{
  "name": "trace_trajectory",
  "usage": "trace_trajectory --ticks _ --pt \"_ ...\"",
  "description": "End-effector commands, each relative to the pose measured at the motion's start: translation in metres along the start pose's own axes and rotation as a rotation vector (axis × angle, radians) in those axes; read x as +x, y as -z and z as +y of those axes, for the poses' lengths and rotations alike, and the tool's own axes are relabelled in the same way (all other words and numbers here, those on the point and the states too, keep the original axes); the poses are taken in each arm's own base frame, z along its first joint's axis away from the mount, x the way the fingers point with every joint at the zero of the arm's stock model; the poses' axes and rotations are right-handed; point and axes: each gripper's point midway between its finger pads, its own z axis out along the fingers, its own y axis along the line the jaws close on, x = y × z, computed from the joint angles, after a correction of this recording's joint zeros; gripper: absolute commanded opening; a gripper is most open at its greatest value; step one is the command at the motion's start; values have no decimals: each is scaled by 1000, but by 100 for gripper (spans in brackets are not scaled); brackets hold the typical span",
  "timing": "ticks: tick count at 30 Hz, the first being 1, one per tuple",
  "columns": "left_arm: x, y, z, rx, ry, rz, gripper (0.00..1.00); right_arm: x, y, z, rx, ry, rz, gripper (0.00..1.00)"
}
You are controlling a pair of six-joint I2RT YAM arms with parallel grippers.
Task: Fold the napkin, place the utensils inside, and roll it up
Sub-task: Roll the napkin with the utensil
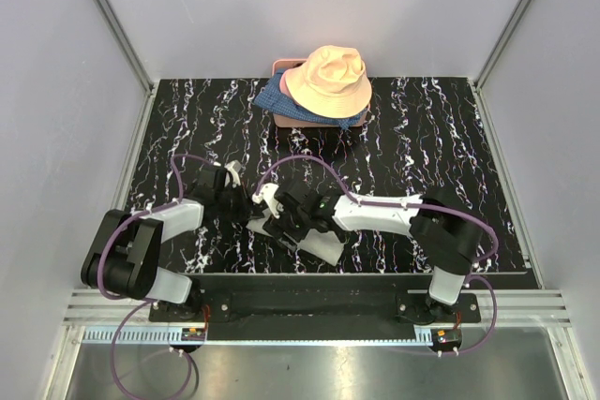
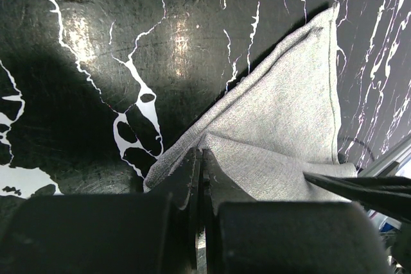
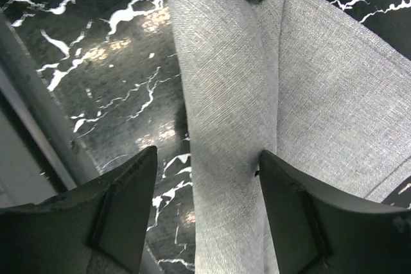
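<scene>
top external: mounted high behind the arm bases, aimed down toward 12 o'clock, whole surface (image 1: 422,138) covered from afar | left wrist: held close above the napkin (image 2: 282,113), left claw (image 2: 198,158) seen at 6 o'clock | right wrist: even nearer, right claw (image 3: 205,187) at 6 o'clock | shared: napkin and surface seen in all three

no legible txt, labels or nos., any cam view

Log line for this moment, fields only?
left gripper: shut on napkin | right gripper: open astride napkin fold | stage: folding
</scene>
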Motion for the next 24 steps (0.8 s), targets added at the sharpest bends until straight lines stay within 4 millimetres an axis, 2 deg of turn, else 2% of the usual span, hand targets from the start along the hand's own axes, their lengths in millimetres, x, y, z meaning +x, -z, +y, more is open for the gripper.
trace_trajectory --ticks 1,5,10,14,17,18,19,22,24 --pt "-5 -2 4 -21 -21 -2 0 12 -15 -3 21 22 15 70" --pt "-8 -2 1 -15 -24 -2 0 30 -22 -8 53 -2 62 66" --pt "-10 -1 -2 -4 -27 -7 0 39 -28 -16 97 -14 88 63" --pt "-15 1 -8 12 -33 -26 0 53 -35 -17 100 -28 150 45" --pt "-30 8 -14 0 -46 -71 16 61 -35 -8 52 -46 186 38" --pt "-34 11 -15 -5 -50 -87 29 63 -33 -1 15 -51 198 35" --pt "-39 16 -15 -20 -55 -110 34 63 -31 1 -6 -59 203 34" --pt "-50 28 -16 -54 -70 -166 45 59 -24 13 -101 -128 215 33" --pt "-53 32 -11 -85 -70 -194 47 53 -19 24 -188 -159 211 32"
